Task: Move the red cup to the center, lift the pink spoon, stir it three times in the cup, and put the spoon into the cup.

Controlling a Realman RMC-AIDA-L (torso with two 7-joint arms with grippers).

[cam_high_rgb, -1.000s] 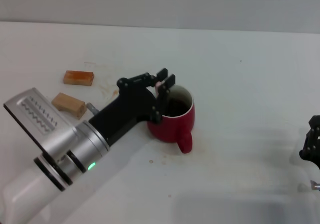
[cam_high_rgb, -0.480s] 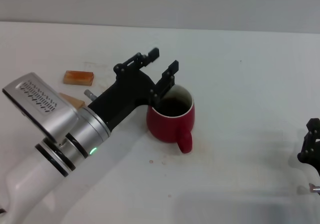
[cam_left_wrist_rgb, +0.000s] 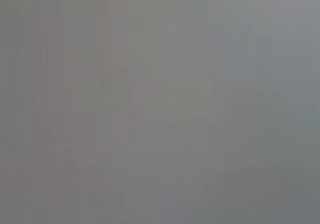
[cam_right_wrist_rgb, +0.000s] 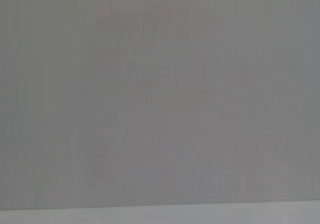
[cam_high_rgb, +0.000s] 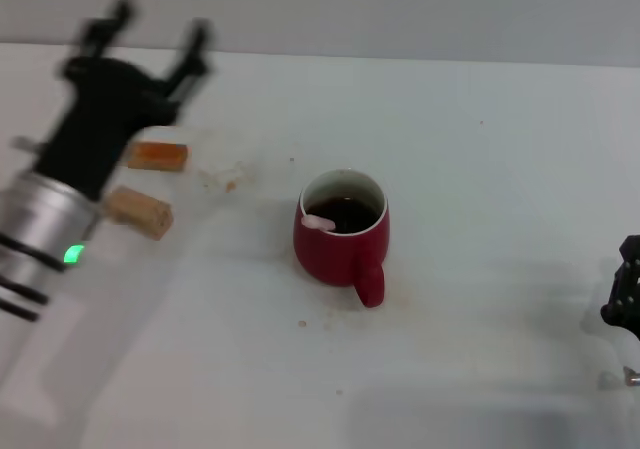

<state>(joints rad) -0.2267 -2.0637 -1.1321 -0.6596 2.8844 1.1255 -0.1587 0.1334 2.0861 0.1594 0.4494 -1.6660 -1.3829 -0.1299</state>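
Note:
The red cup (cam_high_rgb: 342, 237) stands upright near the middle of the white table, its handle toward the front right and dark liquid inside. The pink spoon (cam_high_rgb: 319, 223) lies in the cup, its pale pink handle end resting on the left side of the rim. My left gripper (cam_high_rgb: 158, 27) is open and empty, raised far to the left and behind the cup, well apart from it. My right gripper (cam_high_rgb: 624, 291) is parked at the right edge of the head view. The left wrist view shows only plain grey, the right one grey with a white strip along the bottom.
An orange-brown block (cam_high_rgb: 157, 156) and a tan wooden block (cam_high_rgb: 137, 212) lie on the table left of the cup, under my left arm. Small brown stains mark the table (cam_high_rgb: 480, 169) near the cup.
My left gripper let go of the spoon, opened, and pulled away up and to the left. The spoon now rests in the cup. The right arm stayed put.

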